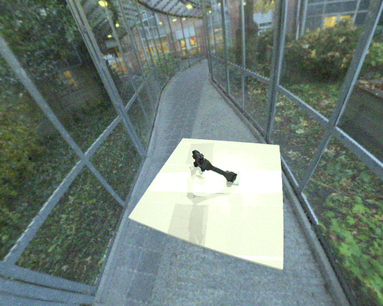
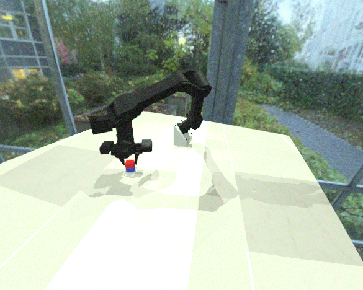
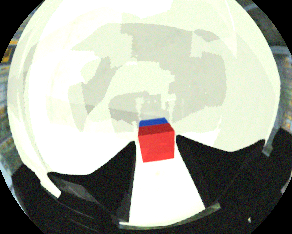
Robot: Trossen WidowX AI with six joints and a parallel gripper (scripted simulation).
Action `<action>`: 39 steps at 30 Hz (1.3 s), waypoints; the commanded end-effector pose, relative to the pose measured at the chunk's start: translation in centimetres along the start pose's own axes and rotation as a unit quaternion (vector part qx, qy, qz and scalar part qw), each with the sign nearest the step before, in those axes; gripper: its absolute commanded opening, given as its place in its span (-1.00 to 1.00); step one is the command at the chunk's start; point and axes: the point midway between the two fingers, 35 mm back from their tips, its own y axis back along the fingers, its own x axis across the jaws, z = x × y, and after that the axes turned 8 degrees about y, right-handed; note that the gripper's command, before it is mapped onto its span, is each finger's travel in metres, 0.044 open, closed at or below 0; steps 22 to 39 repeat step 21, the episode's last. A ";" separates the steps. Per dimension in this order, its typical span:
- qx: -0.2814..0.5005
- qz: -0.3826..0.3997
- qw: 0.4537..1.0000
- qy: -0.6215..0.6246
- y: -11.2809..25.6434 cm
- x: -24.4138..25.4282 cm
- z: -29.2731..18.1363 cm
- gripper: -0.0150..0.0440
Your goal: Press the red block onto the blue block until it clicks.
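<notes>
The bench (image 1: 251, 227) (image 2: 144, 250) (image 3: 190, 75) carries everything, and the single arm (image 1: 219, 170) (image 2: 156, 95) reaches over it from its base, which lies toward two o'clock from the blocks in the exterior view. The gripper (image 1: 198, 158) (image 2: 129, 162) (image 3: 156, 141) points down, its fingers spread slightly wider than the block between them, pinching nothing. The red block (image 2: 129, 163) (image 3: 157, 145) lies at six o'clock from the gripper's body in the exterior view, centred between the fingertips, seated squarely on the blue block (image 1: 203, 170) (image 2: 130, 170) (image 3: 153, 122). The stack's long axis looks upright, in line with the fingers, so the coming move is probably a straight rise toward twelve o'clock; sideways drift could nudge the red block. Whether it has clicked in, I cannot tell.
</notes>
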 end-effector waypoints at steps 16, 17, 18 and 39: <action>-0.001 -0.001 1.000 0.000 10.2 -0.3 0.1 0.25; -0.001 -0.001 1.000 0.000 10.2 -0.3 0.1 0.25; -0.001 -0.001 1.000 0.000 10.2 -0.3 0.1 0.25; -0.001 -0.001 1.000 0.000 10.2 -0.3 0.1 0.25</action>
